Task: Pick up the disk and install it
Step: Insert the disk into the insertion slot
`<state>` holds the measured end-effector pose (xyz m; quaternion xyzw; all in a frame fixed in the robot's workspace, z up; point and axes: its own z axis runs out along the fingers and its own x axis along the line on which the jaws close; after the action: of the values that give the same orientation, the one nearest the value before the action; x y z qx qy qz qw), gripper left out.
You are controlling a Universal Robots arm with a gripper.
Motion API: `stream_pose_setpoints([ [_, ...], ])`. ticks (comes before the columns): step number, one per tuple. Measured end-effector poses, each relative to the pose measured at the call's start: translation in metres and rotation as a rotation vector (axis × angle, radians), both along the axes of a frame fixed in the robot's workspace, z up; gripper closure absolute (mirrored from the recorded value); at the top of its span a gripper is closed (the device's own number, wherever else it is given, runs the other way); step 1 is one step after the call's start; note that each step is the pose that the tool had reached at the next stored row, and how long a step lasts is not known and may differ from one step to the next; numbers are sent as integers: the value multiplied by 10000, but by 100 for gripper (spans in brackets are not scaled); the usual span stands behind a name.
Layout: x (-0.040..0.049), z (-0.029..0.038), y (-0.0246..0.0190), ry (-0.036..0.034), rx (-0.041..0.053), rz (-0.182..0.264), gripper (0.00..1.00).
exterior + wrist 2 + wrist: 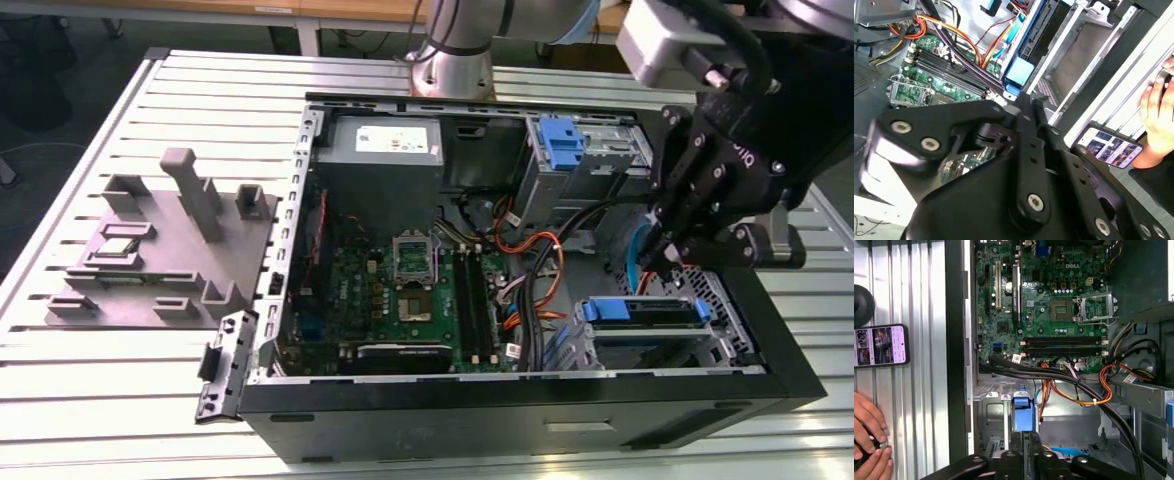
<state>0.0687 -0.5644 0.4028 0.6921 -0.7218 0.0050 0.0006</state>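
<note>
Pincer [663, 258] is hovering over the open PC case [534, 420] at the exterior view's right, above the drive cage; grip state can't tell. Disk [643, 312] is sitting in that cage's far bay w/ blue bracket, prob. slotted for install.

A pale slatted metal worktop [107, 120] is seen under even light. Dark floor [67, 40] is glimpsed at ten o'clock, and a wooden table edge [267, 10] at twelve o'clock beyond it.
</note>
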Motion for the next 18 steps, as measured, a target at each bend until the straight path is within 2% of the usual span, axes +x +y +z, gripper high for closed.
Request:
stream_pose_setpoints([
  [1,1,-18,0,-4,-5,0,87],
  [3,3,-55,0,-13,-16,0,90],
  [11,57,-201,1,-15,-27,1,90],
  [18,62,-315,2,-14,-26,1,90],
])
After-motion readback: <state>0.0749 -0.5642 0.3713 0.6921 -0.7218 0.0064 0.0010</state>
